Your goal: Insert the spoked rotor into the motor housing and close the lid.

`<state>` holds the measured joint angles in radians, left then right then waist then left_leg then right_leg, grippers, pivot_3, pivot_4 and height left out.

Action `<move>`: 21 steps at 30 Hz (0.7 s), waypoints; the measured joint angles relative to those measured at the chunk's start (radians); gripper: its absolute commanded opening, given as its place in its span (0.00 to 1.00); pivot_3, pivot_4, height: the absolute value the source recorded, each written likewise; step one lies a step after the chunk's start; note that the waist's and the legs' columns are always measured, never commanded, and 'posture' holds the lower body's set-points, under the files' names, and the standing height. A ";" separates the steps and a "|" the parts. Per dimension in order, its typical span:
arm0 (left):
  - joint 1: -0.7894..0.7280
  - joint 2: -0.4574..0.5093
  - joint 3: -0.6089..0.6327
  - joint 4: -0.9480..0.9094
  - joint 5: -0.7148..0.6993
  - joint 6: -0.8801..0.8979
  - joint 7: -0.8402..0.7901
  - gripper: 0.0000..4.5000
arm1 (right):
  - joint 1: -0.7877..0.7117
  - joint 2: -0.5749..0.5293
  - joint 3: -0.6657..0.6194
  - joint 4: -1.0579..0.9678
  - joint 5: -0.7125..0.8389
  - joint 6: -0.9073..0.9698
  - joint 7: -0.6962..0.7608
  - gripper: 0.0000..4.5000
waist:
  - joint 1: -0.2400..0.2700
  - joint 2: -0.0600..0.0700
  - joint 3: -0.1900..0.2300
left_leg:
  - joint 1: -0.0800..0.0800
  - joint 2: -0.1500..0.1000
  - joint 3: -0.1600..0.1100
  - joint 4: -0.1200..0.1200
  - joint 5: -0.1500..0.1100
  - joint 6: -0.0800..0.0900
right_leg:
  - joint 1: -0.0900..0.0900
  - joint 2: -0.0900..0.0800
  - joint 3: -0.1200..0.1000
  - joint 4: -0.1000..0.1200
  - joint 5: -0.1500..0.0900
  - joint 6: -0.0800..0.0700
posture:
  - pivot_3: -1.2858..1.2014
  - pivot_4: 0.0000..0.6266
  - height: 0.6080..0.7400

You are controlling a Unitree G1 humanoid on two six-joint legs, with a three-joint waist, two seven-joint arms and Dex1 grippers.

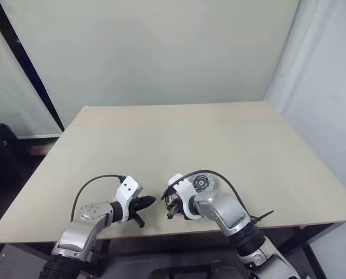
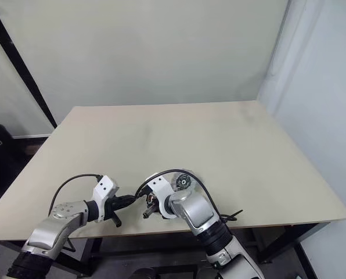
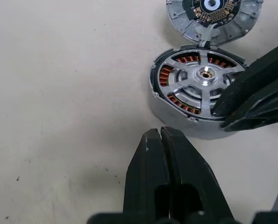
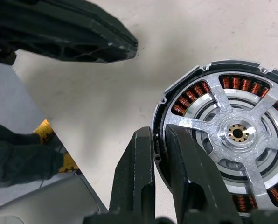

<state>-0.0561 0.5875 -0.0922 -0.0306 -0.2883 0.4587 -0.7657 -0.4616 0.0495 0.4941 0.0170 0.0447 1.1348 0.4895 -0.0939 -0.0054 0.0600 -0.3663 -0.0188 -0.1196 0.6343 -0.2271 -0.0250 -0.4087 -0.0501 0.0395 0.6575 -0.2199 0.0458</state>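
While the left end effector [image 1: 145, 202] is held pinched together just above the table [image 1: 179, 139], the right end effector [image 4: 160, 140] is clamping the rim of the motor housing [image 3: 195, 95], seemingly rigid, heavy and slick, with the spoked rotor [image 3: 202, 77] seated inside and the lid [image 3: 213, 16] lying just beyond.

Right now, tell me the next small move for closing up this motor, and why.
Probably let go with the right pincer and go for the lid. The spoked rotor already sits inside the motor housing, copper coils showing between its spokes, while the pincer grips the housing's rim and the lid lies open on the table beside it.
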 measured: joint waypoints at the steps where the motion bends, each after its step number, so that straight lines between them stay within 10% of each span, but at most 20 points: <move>1: 0.000 0.000 0.000 0.000 0.000 0.000 0.001 0.00 | -0.001 -0.011 0.014 -0.008 0.002 -0.001 0.008 0.18 | -0.002 0.000 0.000 | 0.000 0.000 0.000 -0.001 0.001 0.002 | 0.000 0.000 0.000 0.000 0.000 0.000 | 0.52 0.00 1.00; 11: 0.004 0.001 0.002 0.000 -0.002 0.000 -0.003 0.00 | -0.009 -0.068 0.080 -0.121 0.077 0.032 0.070 0.95 | 0.000 0.000 0.000 | -0.002 -0.002 -0.001 -0.005 0.000 0.000 | -0.002 -0.001 0.000 -0.003 0.000 0.000 | 0.52 0.00 1.00; 21: 0.063 0.005 0.120 0.010 -0.101 -0.001 -0.095 0.00 | -0.049 -0.175 -0.180 -0.296 0.103 0.014 -0.020 0.99 | 0.005 0.000 0.001 | -0.004 -0.002 -0.002 -0.005 0.000 0.000 | -0.003 -0.002 -0.001 -0.005 0.000 0.000 | 0.52 0.00 1.00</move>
<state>0.0072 0.5921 0.0280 -0.0202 -0.3890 0.4575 -0.8609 -0.5107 -0.1252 0.3138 -0.2791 0.1478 1.1486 0.4698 -0.0889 -0.0052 0.0608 -0.3707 -0.0210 -0.1215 0.6296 -0.2273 -0.0251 -0.4115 -0.0524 0.0386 0.6527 -0.2200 0.0458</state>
